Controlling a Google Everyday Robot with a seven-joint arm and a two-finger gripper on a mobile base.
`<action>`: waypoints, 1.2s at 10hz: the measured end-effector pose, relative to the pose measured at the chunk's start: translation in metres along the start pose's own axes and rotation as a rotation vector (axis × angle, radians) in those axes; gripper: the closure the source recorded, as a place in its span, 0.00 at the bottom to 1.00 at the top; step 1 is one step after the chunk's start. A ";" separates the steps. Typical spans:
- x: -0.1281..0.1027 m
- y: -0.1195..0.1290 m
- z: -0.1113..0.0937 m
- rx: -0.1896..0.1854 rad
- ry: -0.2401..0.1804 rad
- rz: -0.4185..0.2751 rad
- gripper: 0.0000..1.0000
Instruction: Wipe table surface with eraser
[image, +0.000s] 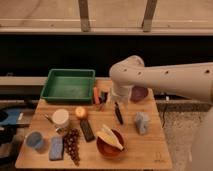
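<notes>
Claw (113, 98): well above the far middle of the desk (145, 150), at the end of a white arm (165, 77) that reaches in from the right and bends downward. Whether it is open or closed cannot be told, as the wrist hides it. It holds nothing that can be seen.

Eraser (87, 130): small black block lying flat near the centre of the desk, towards the front. It is well apart from the claw and touched by nothing.

Green tray (68, 85): far left corner, open side up.

Orange piece (96, 95): just right of the tray, with a small dark item (103, 96) beside it, both close to the claw.

Purple bowl (139, 93): far right, partly behind the arm.

Black-handled utensil (118, 113): lying lengthwise in front of the claw.

Blue-grey object (141, 122): right side, near the utensil; its kind cannot be told.

Orange fruit (80, 112): left of centre, just behind the eraser.

White cup (61, 118): left of the fruit.

Red bowl (110, 143): front centre, with a pale yellow wedge resting in it.

Grapes (72, 145): dark bunch, front left, beside the eraser.

Sponge pad (56, 148): blue-grey, flat, left of the grapes.

Blue cup (35, 141): front left corner.
</notes>
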 end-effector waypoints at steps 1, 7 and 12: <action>0.017 0.026 0.008 -0.008 0.034 -0.115 0.38; 0.053 0.063 0.017 -0.044 0.120 -0.343 0.38; 0.040 0.103 0.052 -0.062 0.167 -0.447 0.38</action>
